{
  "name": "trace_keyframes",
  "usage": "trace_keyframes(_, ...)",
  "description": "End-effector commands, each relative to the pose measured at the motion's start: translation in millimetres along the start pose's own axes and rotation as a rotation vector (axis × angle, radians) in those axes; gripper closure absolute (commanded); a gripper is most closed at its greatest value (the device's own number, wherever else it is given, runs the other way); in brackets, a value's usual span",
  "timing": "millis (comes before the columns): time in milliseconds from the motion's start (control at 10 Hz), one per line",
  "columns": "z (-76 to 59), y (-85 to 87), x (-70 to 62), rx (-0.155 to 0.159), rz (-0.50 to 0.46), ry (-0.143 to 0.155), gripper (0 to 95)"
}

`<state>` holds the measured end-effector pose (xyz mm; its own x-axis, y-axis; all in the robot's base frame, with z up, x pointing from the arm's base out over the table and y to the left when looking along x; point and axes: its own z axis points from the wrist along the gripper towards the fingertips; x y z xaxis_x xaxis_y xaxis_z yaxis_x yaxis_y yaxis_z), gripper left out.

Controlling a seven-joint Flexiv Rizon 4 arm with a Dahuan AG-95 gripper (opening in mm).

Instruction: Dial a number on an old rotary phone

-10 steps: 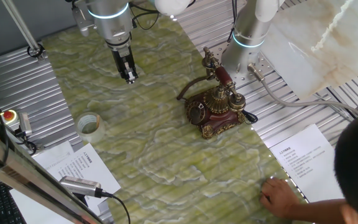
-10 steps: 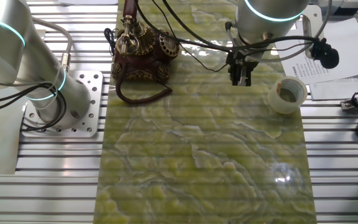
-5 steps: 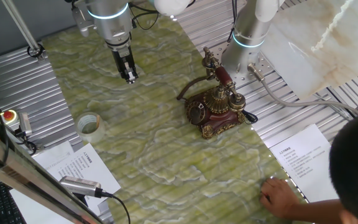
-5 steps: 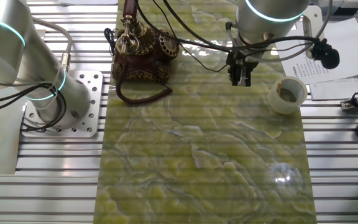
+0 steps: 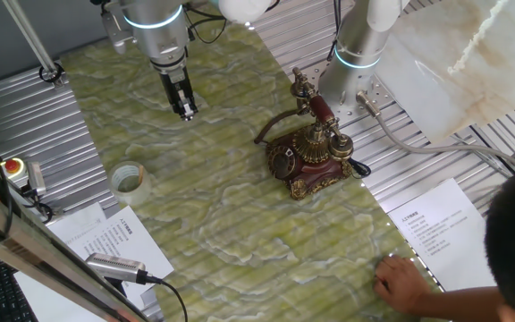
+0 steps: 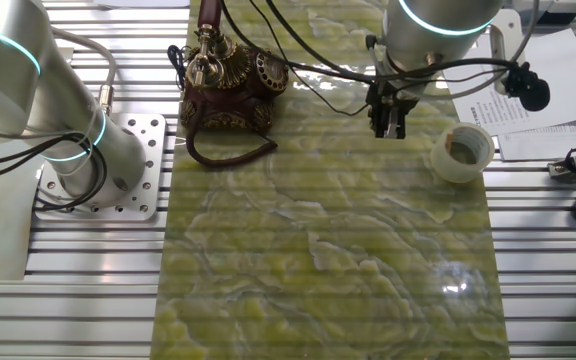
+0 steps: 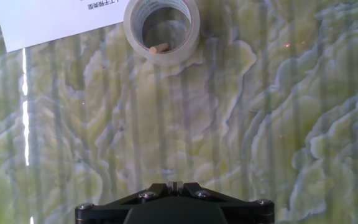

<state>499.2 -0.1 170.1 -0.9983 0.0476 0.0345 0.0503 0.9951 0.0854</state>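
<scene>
Phone point(image 5: 311, 154): well apart from gripper point(image 5: 186, 111), across bare desk point(image 5: 231, 224), upright.
Dial point(image 5: 282, 163): faces away from handset, toward desk's open middle.
Handset axis: along cradle, leading away from dial.
Gripper: closed, empty, pointing down.
Tape roll point(image 7: 161, 28): near gripper, opposite side from phone.

Red-brown, brass-trimmed old rotary phone point(image 5: 308, 161) stands upright, handset cradled.

Nothing printed here can be read. The white paper sheets point(image 5: 114, 237) point(image 5: 436, 228) point(image 7: 55, 18) carry dark lines of print, too small and blurred to make out.
</scene>
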Motion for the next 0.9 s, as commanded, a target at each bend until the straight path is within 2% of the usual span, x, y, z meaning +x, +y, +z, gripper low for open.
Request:
trace_keyframes(100, 0.4, -0.1, -0.9, 0.001, 0.001, -0.001, 95.0)
trace_keyframes(200, 0.6, -0.2, -1.0, 0.004, 0.001, -0.004, 95.0)
trace_keyframes(500, 0.7, -0.2, -1.0, 0.040, -0.009, -0.008, 95.0)
trace_keyframes(700, 0.7, -0.2, -1.0, 0.048, -0.024, -0.020, 95.0)
trace_keyframes(900, 1.1, -0.4, -1.2, 0.053, -0.055, -0.019, 95.0)
